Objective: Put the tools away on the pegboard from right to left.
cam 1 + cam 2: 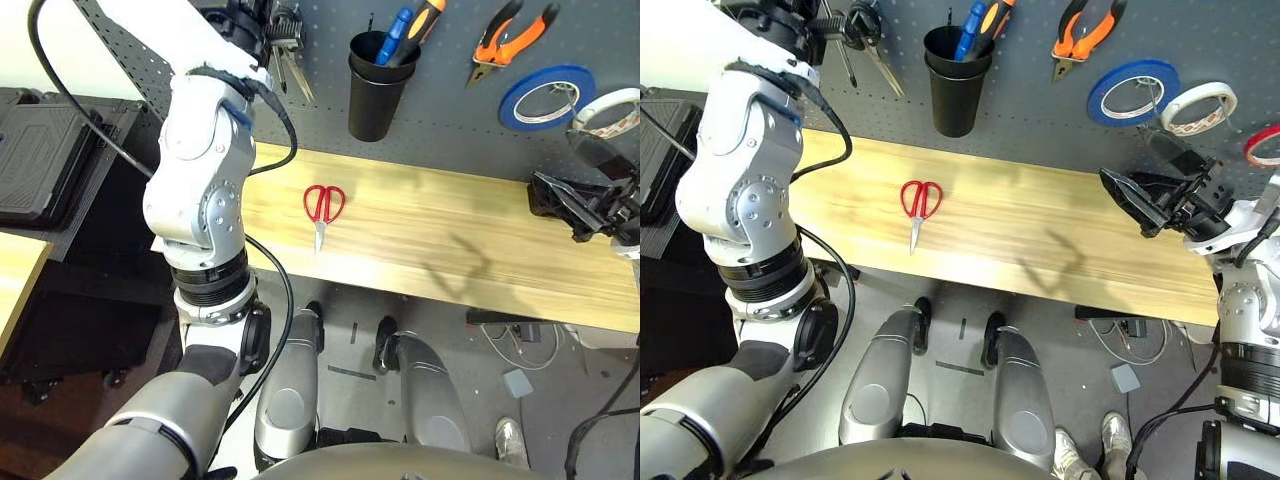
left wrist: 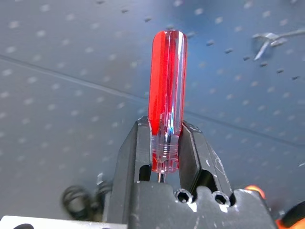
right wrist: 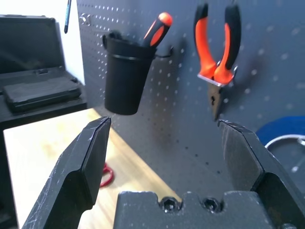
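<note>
My left gripper [image 2: 166, 129] is raised at the upper left of the dark grey pegboard [image 1: 450, 130], shut on the slim red-handled screwdriver [image 2: 167, 95], whose handle points up. The red-handled scissors [image 1: 323, 207] lie closed on the wooden table, blades toward me. On the board hang the orange-and-black pliers [image 1: 512, 38] and, at the far right, the thin red tape ring [image 1: 1265, 145]. My right gripper [image 1: 1130, 205] hovers open over the table's right end, with nothing between its fingers.
A black cup [image 1: 377, 85] on the board holds blue and orange-black handled tools. Blue tape [image 1: 547, 97] and white tape [image 1: 610, 110] hang right of the pliers. Black-handled scissors [image 1: 878, 55] hang beside my left gripper. A black case [image 1: 40, 150] lies off the table's left.
</note>
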